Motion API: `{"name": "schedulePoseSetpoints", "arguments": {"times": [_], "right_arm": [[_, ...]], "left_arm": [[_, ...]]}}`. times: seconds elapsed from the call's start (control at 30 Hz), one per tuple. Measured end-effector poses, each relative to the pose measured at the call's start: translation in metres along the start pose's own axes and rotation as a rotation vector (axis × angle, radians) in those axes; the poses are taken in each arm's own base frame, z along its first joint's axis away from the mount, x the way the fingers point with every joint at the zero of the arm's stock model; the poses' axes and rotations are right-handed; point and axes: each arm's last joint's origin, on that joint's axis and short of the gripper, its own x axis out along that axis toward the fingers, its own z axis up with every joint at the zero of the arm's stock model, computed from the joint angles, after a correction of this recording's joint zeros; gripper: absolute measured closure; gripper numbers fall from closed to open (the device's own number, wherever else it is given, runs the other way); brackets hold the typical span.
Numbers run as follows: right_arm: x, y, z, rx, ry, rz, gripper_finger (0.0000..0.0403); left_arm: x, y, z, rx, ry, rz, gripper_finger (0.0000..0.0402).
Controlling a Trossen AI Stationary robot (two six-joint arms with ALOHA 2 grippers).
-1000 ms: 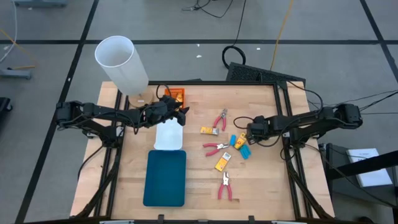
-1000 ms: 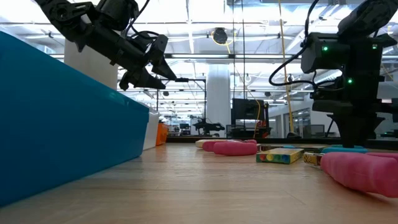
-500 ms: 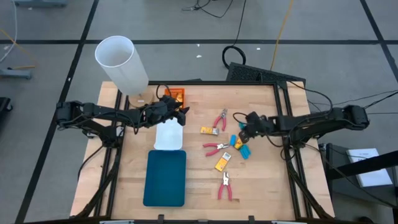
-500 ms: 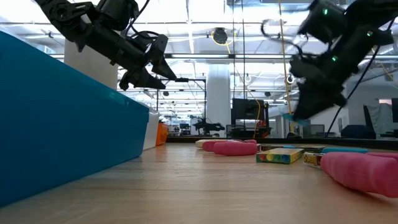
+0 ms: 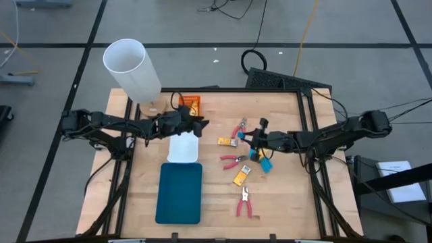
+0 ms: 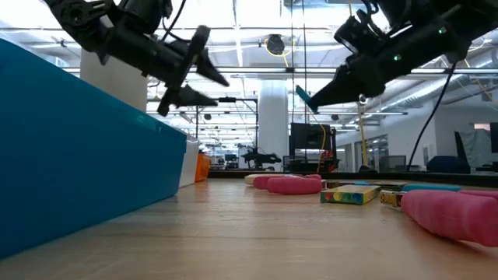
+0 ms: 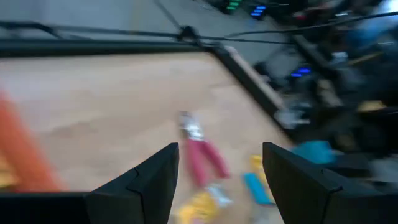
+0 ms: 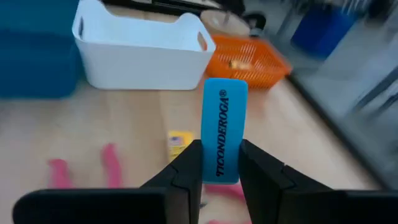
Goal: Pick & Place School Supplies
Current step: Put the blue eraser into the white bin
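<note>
Inspector: Progress?
Aide: Right gripper (image 8: 217,163) clamped on a blue eraser (image 8: 224,129), aloft over the counter (image 5: 283,202). Pliers (image 5: 244,202) and packets (image 5: 239,177) lie loose. Beyond, left gripper (image 5: 200,123) hangs apart, empty, above the white tray (image 5: 183,150).

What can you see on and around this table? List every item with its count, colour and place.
cylinder: one, white, table's far-left corner
orange tray: one, beside the cylinder
white tray: one, mid-table
teal tray: one, nearer than the white tray
red-handled tools: three, scattered right of the trays
yellow packets: at least two, among the tools
light-blue eraser: one, held in the air; another blue piece lies on the table
left claw: open, empty, over the white tray's far end
right claw: shut on the light-blue eraser, above the supplies
</note>
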Motion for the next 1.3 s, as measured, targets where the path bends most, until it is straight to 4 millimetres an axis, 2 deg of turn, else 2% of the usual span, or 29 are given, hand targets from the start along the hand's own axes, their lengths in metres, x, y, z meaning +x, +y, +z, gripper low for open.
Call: {"name": "schedulePoseSetpoints", "arguments": {"times": [0.17, 0.37, 0.5, 0.73, 0.97, 1.3], "right_arm": [[0.008, 0.01, 0.0, -0.179, -0.032, -0.052, 0.0323], [0.014, 0.014, -0.001, -0.272, -0.051, -0.078, 0.0323], [0.016, 0.014, 0.0, -0.289, -0.064, -0.108, 0.0323], [0.015, 0.011, 0.001, -0.297, -0.048, -0.186, 0.0323], [0.015, 0.011, 0.001, -0.296, -0.048, -0.184, 0.0323], [0.015, 0.011, 0.001, -0.293, -0.051, -0.184, 0.0323]], "left_arm": [[0.0, -0.02, -0.004, -0.065, -0.004, -0.195, 0.0165], [0.004, -0.035, -0.01, -0.06, -0.002, -0.237, 0.0165], [0.024, -0.047, -0.012, -0.054, 0.038, -0.235, 0.0165], [0.06, -0.07, -0.01, 0.055, 0.156, -0.179, 0.0165], [0.078, -0.081, -0.006, 0.103, 0.192, -0.143, 0.0165], [0.086, -0.078, -0.011, 0.121, 0.176, -0.081, 0.0165]]}}
